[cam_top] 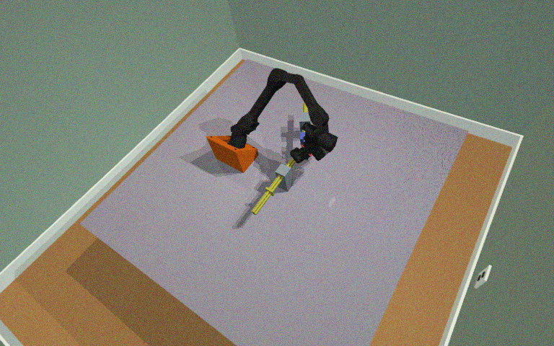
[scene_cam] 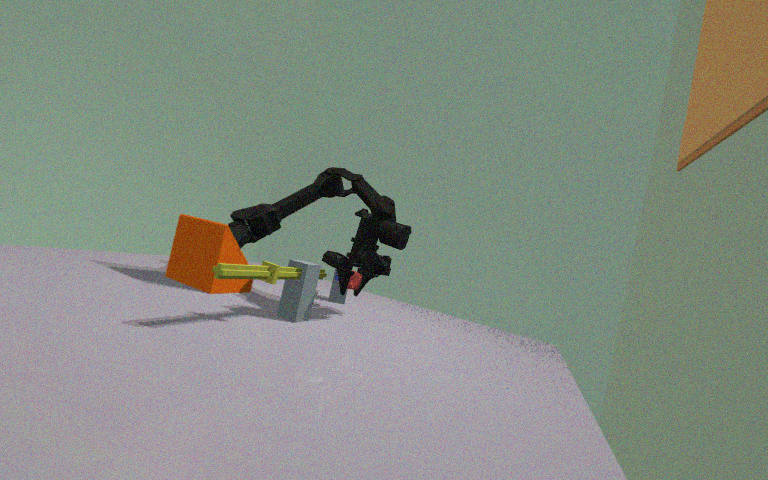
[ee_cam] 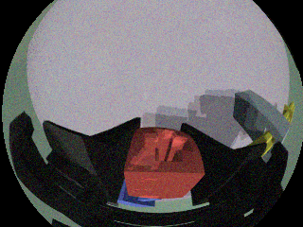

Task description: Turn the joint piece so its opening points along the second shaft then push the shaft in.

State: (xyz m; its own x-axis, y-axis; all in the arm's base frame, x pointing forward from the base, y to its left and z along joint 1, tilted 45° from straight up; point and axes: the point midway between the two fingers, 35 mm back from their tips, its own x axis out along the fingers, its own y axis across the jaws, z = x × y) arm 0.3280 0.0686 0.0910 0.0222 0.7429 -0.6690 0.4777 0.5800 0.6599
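The red joint piece (scene_cam: 355, 280) (ee_cam: 163, 182) sits between the fingertips of my gripper (scene_cam: 350, 291) (ee_cam: 161, 125), which is shut on it. A blue hinge part (cam_top: 302, 137) (ee_cam: 137, 200) lies behind the red piece. The fixed yellow shaft (cam_top: 305, 108) comes out of the far grey block (cam_top: 304, 117) (scene_cam: 338, 291). The second yellow shaft (cam_top: 263, 200) (scene_cam: 240, 271) (ee_cam: 266, 142) runs through the near grey block (cam_top: 283, 170) (scene_cam: 299, 294) (ee_cam: 260, 113), with its collar on the outer side. Its inner end stops near the gripper. In the top view the gripper hides most of the joint piece.
The orange arm base (cam_top: 232, 156) (scene_cam: 198, 254) stands left of the blocks. The black arm (cam_top: 261, 99) (scene_cam: 297, 200) arches over from it. The near block and second shaft stand close beside the gripper. A pale mat (cam_top: 327, 264) (scene_cam: 339, 407) lies under everything.
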